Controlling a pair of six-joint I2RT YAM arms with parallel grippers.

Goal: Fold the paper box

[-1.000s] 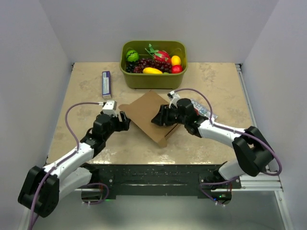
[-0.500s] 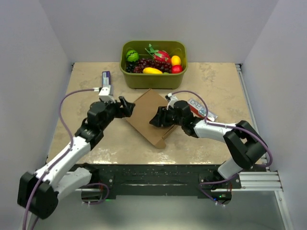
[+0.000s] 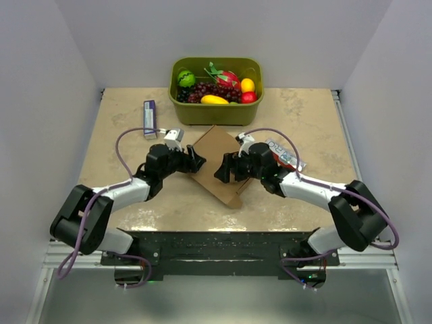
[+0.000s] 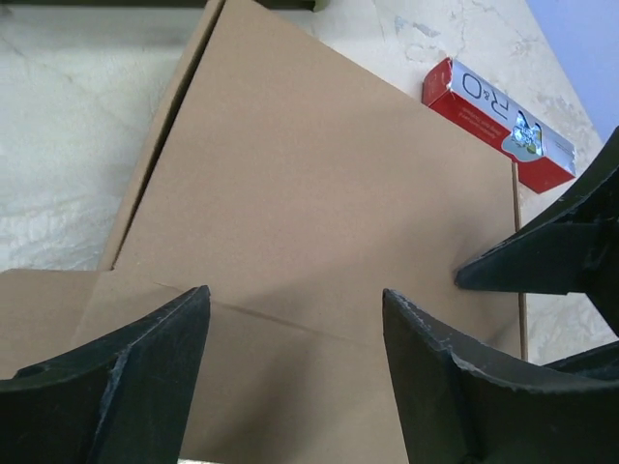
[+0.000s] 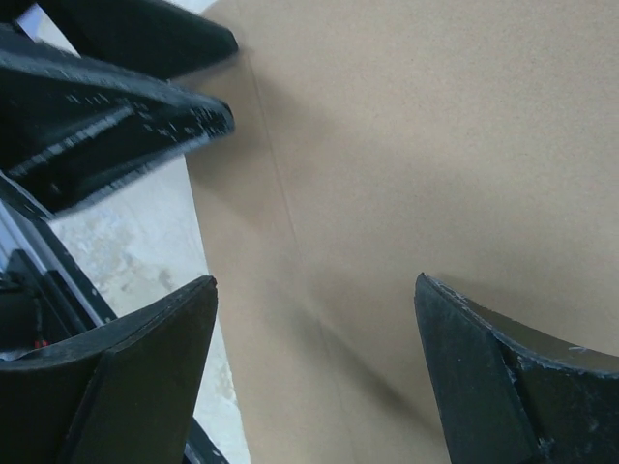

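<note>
The paper box [image 3: 217, 156] is a flat brown cardboard sheet lying slantwise at the table's centre, with a folded edge at its near corner. My left gripper [image 3: 196, 162] stands open over its left edge; the left wrist view has cardboard [image 4: 319, 174] filling the gap between the jaws [image 4: 292, 304], with nothing pinched. Facing it from the right, my right gripper [image 3: 222, 169] is open too, its jaws [image 5: 314, 288] wide above the cardboard [image 5: 416, 145]. The two grippers' tips are close together over the sheet.
An olive-green tub [image 3: 179, 108] of fruit stands just behind the box. A small purple-and-white box [image 3: 150, 118] lies at the back left. A red-and-white carton [image 3: 284, 154] [image 4: 498, 121] lies right of the cardboard, beside my right arm.
My left arm has swung right and in, bringing its gripper onto the box's left edge. My right gripper has widened its jaws and stayed over the sheet.
</note>
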